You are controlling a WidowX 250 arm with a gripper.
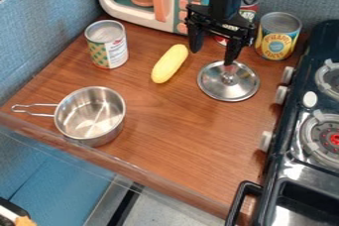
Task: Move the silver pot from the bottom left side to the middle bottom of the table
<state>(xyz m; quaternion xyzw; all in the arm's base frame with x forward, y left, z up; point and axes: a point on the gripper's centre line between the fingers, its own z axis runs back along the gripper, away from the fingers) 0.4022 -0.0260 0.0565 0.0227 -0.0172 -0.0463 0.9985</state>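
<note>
The black gripper [212, 56] hangs at the upper right of the table, its two fingers spread apart and open. It is just above and behind the round silver lid [228, 82], with one fingertip close to the lid's knob; whether they touch I cannot tell. At the lower left of the wooden table [175, 131] stands the silver pot [90, 116], upright and uncovered, near the front edge. Its wire handle points left. The gripper is well away from the pot, up and to the right.
A yellow corn-like toy [170, 64] lies mid-table. Behind it are a can [107, 49] at the left, a toy microwave [126, 3], and a yellow-labelled can [277, 36] at the right, with another can behind the gripper. The black stove [291, 136] borders the right side.
</note>
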